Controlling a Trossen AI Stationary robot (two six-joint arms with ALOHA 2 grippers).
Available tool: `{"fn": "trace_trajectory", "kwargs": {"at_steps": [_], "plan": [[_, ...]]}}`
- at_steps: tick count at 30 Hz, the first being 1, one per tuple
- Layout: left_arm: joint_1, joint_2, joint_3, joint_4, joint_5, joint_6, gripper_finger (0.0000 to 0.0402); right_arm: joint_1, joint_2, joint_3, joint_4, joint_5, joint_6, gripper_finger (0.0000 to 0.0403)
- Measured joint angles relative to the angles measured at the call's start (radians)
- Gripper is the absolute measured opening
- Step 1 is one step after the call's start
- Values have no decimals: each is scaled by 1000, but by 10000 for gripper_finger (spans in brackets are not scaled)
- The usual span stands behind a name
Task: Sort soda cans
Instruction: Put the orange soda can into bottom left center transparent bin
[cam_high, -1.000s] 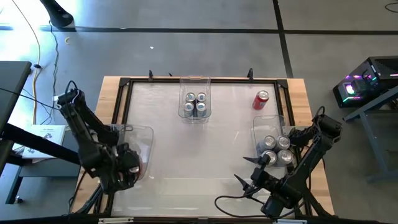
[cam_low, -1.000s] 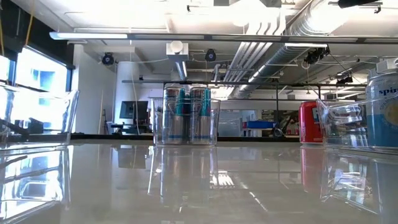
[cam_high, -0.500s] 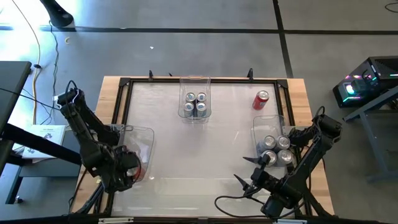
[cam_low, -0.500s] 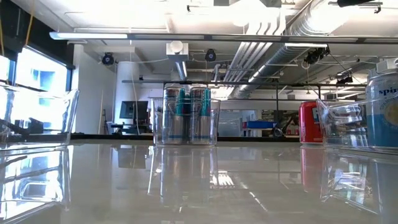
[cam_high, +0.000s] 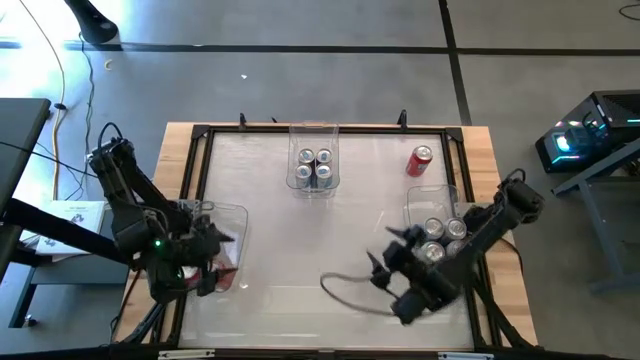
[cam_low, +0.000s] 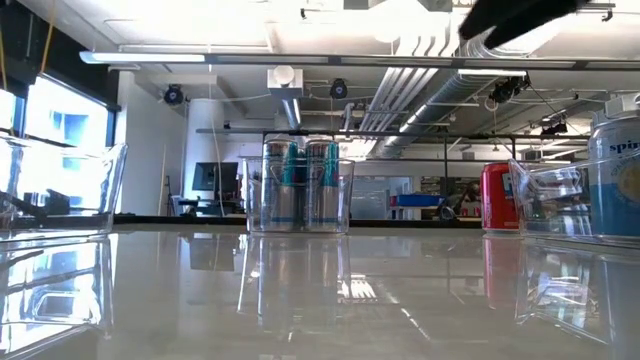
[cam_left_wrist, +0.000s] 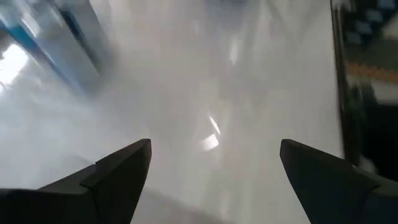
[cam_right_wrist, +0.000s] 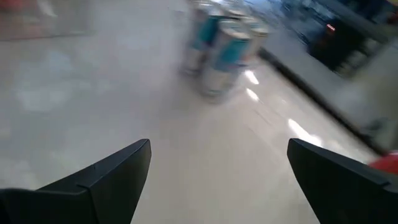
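From up here I take the clear plastic bin at the far edge, holding four silver-and-teal cans (cam_high: 314, 168), as my landmark. The one loose item, a red cylindrical soda can with a silver top (cam_high: 419, 161), stands upright on the pale glossy surface (cam_high: 300, 240) to the right of that bin, apart from it. Nearer me and further right is a second clear bin of silver cans (cam_high: 441, 237), and the right hand (cam_high: 381, 268) hangs just beside it, fingers spread wide, holding nothing. The left hand (cam_high: 222, 262), on the near left of the landmark, sits over a third clear bin (cam_high: 215, 215) with something red inside; its fingers also stand wide apart and empty.

My worries: the right arm lies across the near-right bin, so a careless reach toward the red can could clip the bin's wall or drag the loose cable (cam_high: 345, 292) through it. The red can is tall and light; an off-centre closing would tip it and let it roll. The left hand, if it lifts crookedly, could catch its bin's rim and shift it.
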Motion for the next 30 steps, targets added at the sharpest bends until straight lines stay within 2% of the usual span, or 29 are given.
{"fn": "trace_trajectory", "kwargs": {"at_steps": [4, 9, 14, 20, 22, 30], "plan": [[25, 10, -19, 105, -187, 96, 351, -139, -68, 73, -196, -59, -51, 373], [77, 22, -69, 302, -345, 159, 351, -379, -218, 54, -198, -181, -311, 373], [137, 31, -89, 432, -366, 226, 352, -670, -340, 15, -123, -324, -548, 373], [164, 48, -89, 455, -368, 296, 352, -982, -446, -78, -14, -465, -715, 373], [164, 52, -89, 447, -364, 296, 352, -1055, -461, -107, 11, -499, -741, 373], [164, 55, -89, 445, -362, 296, 352, -1245, -466, -146, 33, -514, -816, 373]]}}
